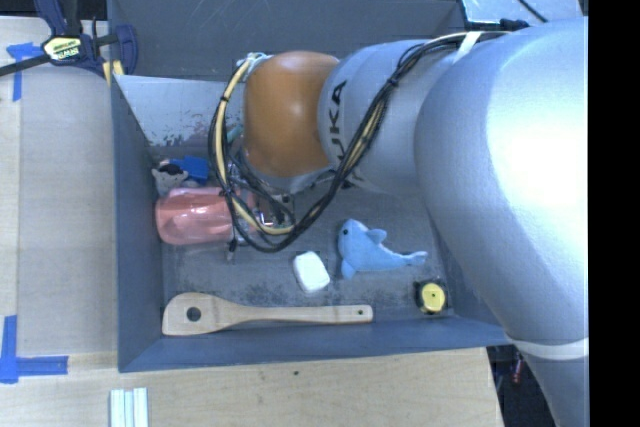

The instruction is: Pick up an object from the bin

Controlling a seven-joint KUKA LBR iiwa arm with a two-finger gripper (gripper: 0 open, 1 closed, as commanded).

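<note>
My gripper [260, 207] is low in the left half of the bin, mostly hidden under the arm's wrist, with only its dark body showing among the cables. It sits right beside a pink rounded cup-like thing [192, 217] lying on its side by the left wall. Just behind that lies a small blue and white thing [180, 172]. A white block [311, 270] and a blue dolphin toy [368, 251] lie to the gripper's right, toward the front.
A wooden spatula [265, 315] lies along the front wall. A small yellow round thing [431, 297] sits in the front right corner. The big arm covers the bin's right and back parts.
</note>
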